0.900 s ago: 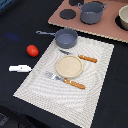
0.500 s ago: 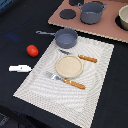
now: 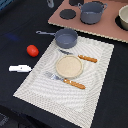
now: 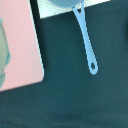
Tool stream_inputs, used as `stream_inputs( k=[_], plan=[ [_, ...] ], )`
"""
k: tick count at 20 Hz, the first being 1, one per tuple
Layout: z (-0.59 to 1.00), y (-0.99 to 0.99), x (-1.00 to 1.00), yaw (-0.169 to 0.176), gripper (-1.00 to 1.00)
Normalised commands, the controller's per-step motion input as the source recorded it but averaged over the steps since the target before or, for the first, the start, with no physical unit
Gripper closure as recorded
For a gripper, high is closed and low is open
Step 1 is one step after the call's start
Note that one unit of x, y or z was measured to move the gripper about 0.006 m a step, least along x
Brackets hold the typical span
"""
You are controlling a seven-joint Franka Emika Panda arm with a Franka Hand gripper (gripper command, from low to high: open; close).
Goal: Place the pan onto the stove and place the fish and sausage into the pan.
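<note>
The grey-blue pan [image 3: 66, 37] sits on the far edge of the pale striped placemat [image 3: 95, 95], its thin handle [image 3: 44, 33] pointing to the exterior view's left. The wrist view shows that handle [image 4: 86, 39] over the dark cloth and a corner of the pinkish stove [image 4: 20, 45]. The stove [image 3: 107, 27] lies at the back, with black burner discs [image 3: 67, 14]. The red sausage [image 3: 32, 50] lies on the dark cloth left of the placemat. The white fish [image 3: 20, 68] lies nearer, further left. A gripper fingertip shows at the exterior view's top edge.
A bigger grey two-handled pot [image 3: 92, 12] stands on the stove, and a pale bowl [image 3: 123, 18] at its right end. On the placemat lie a beige plate [image 3: 68, 66], a knife [image 3: 80, 56] and a fork [image 3: 66, 80] with orange handles.
</note>
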Motion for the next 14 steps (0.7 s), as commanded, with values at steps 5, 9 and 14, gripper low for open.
stream_inputs(
  k=[5,9,14],
  plan=[
    [-0.58,-0.27,0.19,-0.08,-1.0],
    [-0.54,-0.22,0.12,-0.081,-1.0],
    [-0.41,-0.05,0.23,-0.077,-1.0]
  ],
)
